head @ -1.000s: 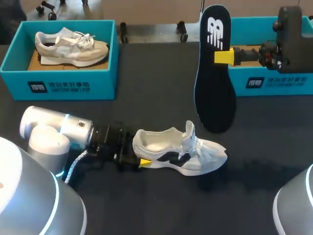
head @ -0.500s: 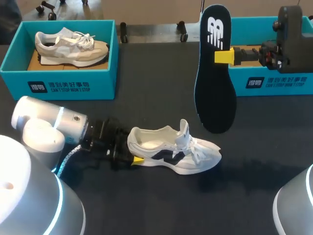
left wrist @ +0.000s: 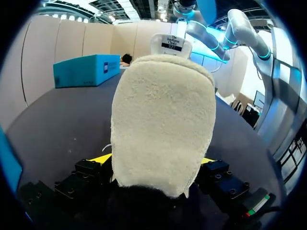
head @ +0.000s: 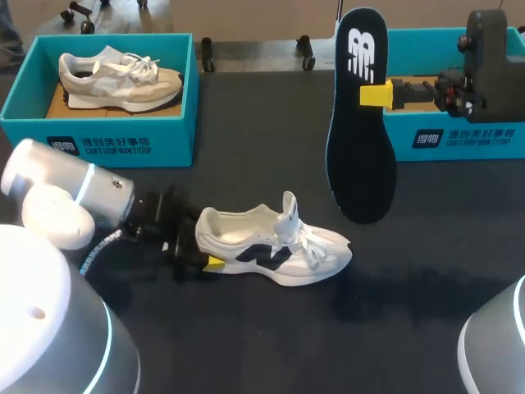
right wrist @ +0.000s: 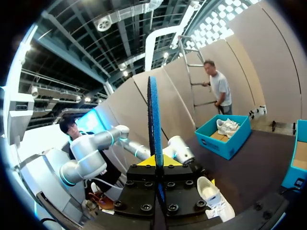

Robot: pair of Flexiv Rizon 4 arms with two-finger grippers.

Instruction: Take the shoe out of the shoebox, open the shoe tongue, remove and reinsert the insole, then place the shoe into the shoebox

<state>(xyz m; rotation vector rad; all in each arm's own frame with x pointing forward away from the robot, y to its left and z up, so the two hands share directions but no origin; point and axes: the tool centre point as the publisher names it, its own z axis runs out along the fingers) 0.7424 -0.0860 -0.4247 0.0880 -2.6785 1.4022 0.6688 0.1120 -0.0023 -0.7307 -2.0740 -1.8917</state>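
White sneaker w/ black logo point(head: 275, 250): L gripper point(head: 207, 254) clamps its heel. R gripper point(head: 367, 94) pinches dark blue foam insole point(head: 361, 164), held upright.

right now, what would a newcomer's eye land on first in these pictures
The dark insole stands out most, held upright in the air by the right gripper over the table's right half. Below it a white shoe sits on the black table, its heel clamped in the left gripper. At the far left, a teal shoebox holds a beige shoe.
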